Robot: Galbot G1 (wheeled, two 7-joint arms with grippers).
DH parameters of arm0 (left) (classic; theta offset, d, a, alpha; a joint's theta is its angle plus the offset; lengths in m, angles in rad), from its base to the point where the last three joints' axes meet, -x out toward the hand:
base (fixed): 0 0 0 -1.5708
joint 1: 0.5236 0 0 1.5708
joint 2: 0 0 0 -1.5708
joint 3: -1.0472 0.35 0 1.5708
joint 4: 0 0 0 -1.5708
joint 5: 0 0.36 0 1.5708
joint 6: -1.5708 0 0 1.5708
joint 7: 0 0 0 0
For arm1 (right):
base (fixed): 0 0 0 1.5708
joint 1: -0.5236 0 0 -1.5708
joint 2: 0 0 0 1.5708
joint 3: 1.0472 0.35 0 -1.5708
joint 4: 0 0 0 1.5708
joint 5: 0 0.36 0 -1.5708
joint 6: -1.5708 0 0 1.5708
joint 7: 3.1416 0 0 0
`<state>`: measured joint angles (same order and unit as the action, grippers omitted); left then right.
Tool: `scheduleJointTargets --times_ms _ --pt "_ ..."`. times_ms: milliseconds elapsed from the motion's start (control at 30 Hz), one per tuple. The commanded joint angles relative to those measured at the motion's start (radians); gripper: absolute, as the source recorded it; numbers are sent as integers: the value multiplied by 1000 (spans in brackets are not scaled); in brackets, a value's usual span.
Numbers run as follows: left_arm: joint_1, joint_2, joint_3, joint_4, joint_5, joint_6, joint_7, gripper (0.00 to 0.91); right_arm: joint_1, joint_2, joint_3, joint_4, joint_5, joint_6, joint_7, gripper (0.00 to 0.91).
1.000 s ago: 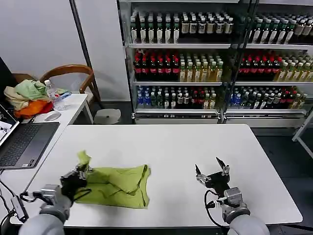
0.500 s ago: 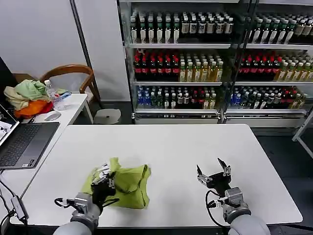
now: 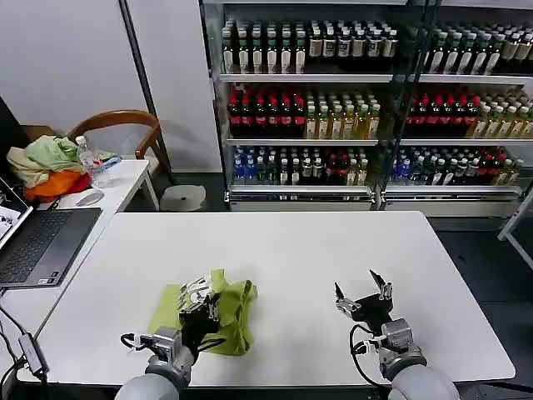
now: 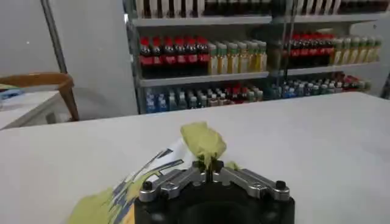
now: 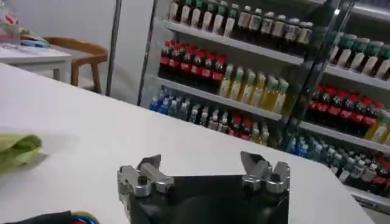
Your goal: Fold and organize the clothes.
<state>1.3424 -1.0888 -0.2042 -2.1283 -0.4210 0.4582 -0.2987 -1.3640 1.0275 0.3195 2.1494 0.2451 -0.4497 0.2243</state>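
The lime yellow-green T-shirt (image 3: 229,312) lies partly folded on the white table (image 3: 316,250), at the front left. My left gripper (image 3: 202,297) is shut on a bunched edge of the shirt (image 4: 204,141) and holds it lifted over the rest of the cloth. A white printed graphic (image 4: 149,167) shows on the raised part beside the jaws. My right gripper (image 3: 362,293) hovers open over bare table at the front right, well apart from the shirt (image 5: 15,150), with nothing between its fingers (image 5: 149,167).
An open laptop (image 3: 37,242) sits on a side desk at the left, with a heap of pale green and orange cloth (image 3: 46,167), a bottle and a wooden chair (image 3: 125,125) behind it. Drink shelves (image 3: 366,100) line the back wall.
My left gripper has carried the shirt's left edge rightward across the cloth, folding it over; the shirt now lies narrower. The right gripper has stayed in place.
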Motion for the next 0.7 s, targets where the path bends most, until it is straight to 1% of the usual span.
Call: scheduleJointTargets --times_ms 33,67,100,133,233,333,367,400,467,500,533,567,667,700 --pt "-51 -14 40 34 3 4 1 50 7 -2 -2 -4 1 -1 -1 907" --pt "-54 -15 42 37 3 9 2 312 9 -3 -2 -5 1 -1 -1 907" --pt "-54 -16 44 38 4 17 1 907 12 -3 -3 -5 1 -1 -1 907" --pt "-53 -15 46 38 5 24 0 907 13 -3 -3 -5 1 -1 -2 907" --pt "-56 -17 56 49 7 0 5 907 15 -4 -3 -4 2 -1 -3 907" --pt "-65 -24 61 63 10 -38 28 907 14 0 -2 -2 2 0 -3 907" --pt "-65 -26 62 61 2 -60 40 907 13 1 -1 -3 2 -1 -3 907" --pt "-63 -28 64 54 -10 -112 67 907 11 1 -1 -4 2 0 -4 907" --pt "-59 -32 58 32 -39 -149 104 907 8 3 -1 -5 1 3 -4 907" --pt "-59 -38 40 11 -93 -184 130 907 5 6 0 -5 1 4 -4 907" --pt "-61 -39 29 -3 -121 -189 134 907 3 8 0 -5 1 4 -5 907" --pt "-61 -34 5 -20 -162 -194 140 907 2 8 1 -4 1 5 -5 907" --pt "-51 13 -57 -65 -174 -194 143 907 7 6 1 -3 2 8 -7 907" --pt "-40 37 -110 -79 -175 -189 135 907 10 5 2 -2 2 8 -7 907"
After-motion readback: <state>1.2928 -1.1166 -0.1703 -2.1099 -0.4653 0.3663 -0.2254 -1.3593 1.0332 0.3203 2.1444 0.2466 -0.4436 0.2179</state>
